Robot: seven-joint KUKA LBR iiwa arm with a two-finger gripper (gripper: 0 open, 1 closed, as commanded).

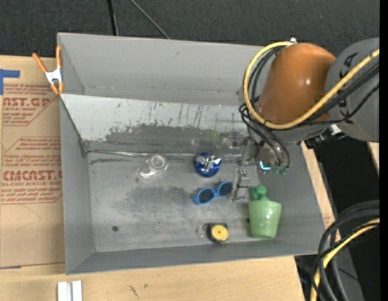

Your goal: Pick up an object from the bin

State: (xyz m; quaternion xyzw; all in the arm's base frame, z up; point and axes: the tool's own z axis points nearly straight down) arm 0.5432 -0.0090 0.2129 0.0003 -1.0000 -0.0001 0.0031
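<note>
My gripper [243, 180] hangs low in the right half of the bin, under the arm's orange cover. It is at the right end of a pair of blue toy sunglasses [211, 194] lying flat on the bin floor. A green plastic cup-like pot [264, 215] stands just right of and below the gripper, close to it. A blue round thing with a shiny top [208, 163] lies to the gripper's upper left.
A small yellow and black tape measure [218, 232] lies near the front wall. A clear plastic ring-shaped piece [154, 166] sits left of centre. The arm and its cables cover the bin's upper right corner.
</note>
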